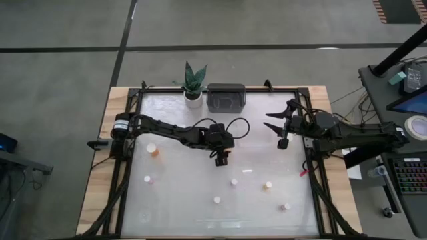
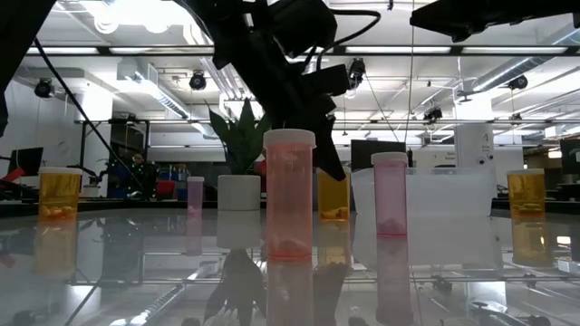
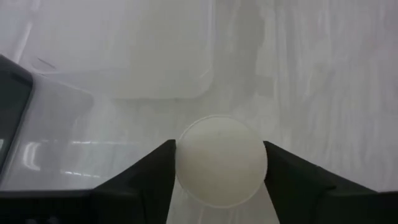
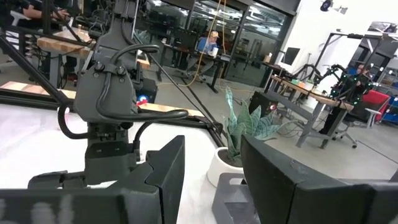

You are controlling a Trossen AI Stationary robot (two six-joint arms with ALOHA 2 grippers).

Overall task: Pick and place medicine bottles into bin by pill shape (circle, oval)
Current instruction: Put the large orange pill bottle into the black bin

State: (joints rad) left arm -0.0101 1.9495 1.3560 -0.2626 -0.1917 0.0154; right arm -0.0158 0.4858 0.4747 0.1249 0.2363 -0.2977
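My left gripper (image 1: pixel 221 158) is over the table's middle, pointing down, shut on a bottle whose round white cap (image 3: pixel 221 160) fills the gap between its fingers. In the low view an amber bottle (image 2: pixel 333 196) shows right below the dark fingers. My right gripper (image 1: pixel 277 121) is open and empty above the table's far right; it also shows in its wrist view (image 4: pixel 211 180). An amber bottle (image 1: pixel 153 150) and several small white-capped bottles (image 1: pixel 234 181) (image 1: pixel 267 186) (image 1: pixel 217 199) stand upright on their bases on the table. My left gripper pinches the bottle at its white cap, one finger (image 3: pixel 155 171) on each side of the cap's rim (image 3: pixel 181 163). The fingers come from above, pointing down, and the bottle is upright below them. Its base is on the table.
A bin (image 1: pixel 226 98) and a potted plant (image 1: pixel 193 87) stand at the table's far edge. More small bottles stand near left (image 1: pixel 148 179) and near right (image 1: pixel 285 207). A raised black frame (image 1: pixel 127 167) runs round the table. Free room lies between the bottles.
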